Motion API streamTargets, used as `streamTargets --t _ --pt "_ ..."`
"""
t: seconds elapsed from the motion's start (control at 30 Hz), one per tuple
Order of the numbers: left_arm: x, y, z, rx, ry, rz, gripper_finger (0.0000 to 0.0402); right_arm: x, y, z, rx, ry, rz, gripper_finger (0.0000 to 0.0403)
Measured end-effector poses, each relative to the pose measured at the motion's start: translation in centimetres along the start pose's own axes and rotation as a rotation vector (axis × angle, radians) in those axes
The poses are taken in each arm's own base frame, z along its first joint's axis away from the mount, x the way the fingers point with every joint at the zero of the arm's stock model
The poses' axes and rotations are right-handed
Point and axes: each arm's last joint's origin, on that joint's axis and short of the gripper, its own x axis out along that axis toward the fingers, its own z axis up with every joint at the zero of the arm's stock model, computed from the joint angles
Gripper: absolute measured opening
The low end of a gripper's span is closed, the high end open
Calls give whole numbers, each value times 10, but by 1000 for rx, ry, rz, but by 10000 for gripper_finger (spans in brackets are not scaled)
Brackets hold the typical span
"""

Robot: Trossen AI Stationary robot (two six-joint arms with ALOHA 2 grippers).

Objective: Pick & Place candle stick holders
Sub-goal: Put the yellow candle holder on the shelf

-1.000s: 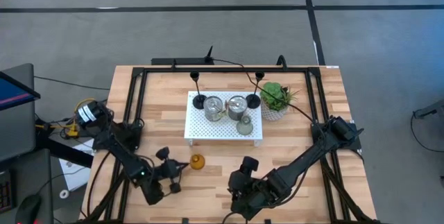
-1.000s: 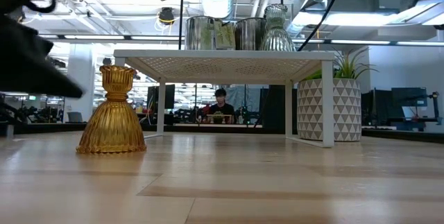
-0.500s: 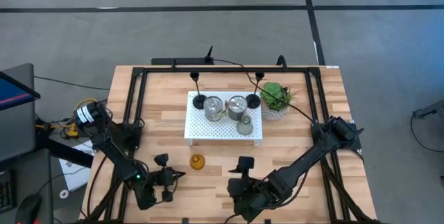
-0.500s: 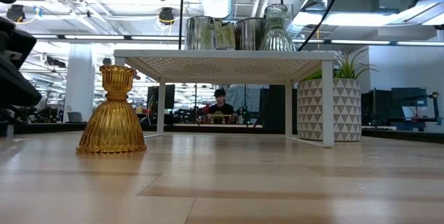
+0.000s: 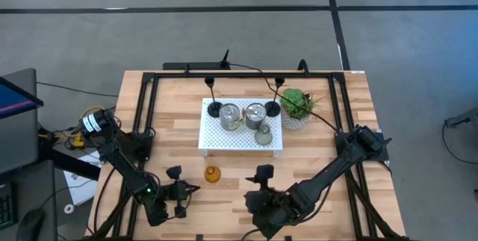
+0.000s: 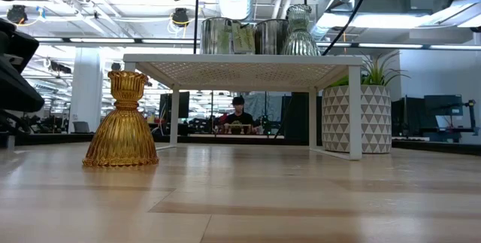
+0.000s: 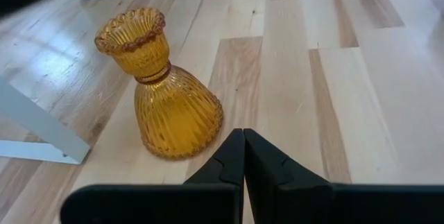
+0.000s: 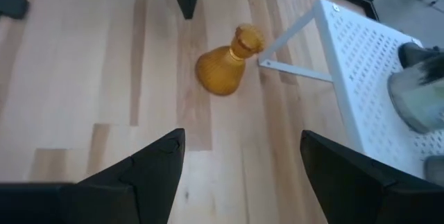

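The left tool (image 7: pixel 243 156) is seen in the left wrist view with its fingers pressed together, nothing between them, just short of the amber holder (image 7: pixel 158 85). That contact between the fingers is not readable from above, where the left tool (image 5: pixel 181 189) appears only as a dark shape near the front edge of the desk (image 5: pixel 172 125), beside the amber holder (image 5: pixel 213 174). The right tool (image 8: pixel 239 156) is shown spread wide in its own wrist view, empty, with the amber holder (image 8: pixel 223 63) standing upright on bare wood ahead of it.

From the level view the amber holder (image 6: pixel 122 121) stands clear of the white tray (image 6: pixel 244 62), in front of its left legs. On the tray, two silver cups (image 5: pixel 230 114) and the grey-green holder (image 5: pixel 263 134) are seen from above. The two black holders (image 5: pixel 214 107) stand at the tray's far corners. The potted plant (image 5: pixel 296 107) sits just right of the tray. Beyond the desk, a person (image 6: pixel 239 115) is visible under the tray in the level view only.
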Motion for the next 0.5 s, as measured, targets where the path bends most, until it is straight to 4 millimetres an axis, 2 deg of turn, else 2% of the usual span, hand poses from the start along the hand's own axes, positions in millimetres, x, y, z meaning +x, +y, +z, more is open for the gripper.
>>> streamTargets --t 0.13,0.23,0.37,0.5 --pt "0 0 0 -2 -1 -1 3 -6 3 -5 -2 20 0 276" --pt "0 0 0 3 -1 -1 3 -22 5 -5 -17 -7 24 276" --pt "0 0 0 11 -3 -3 3 -47 -3 2 22 -73 55 276" --pt "0 -1 1 5 -6 -5 3 -63 -13 9 103 -119 83 276"
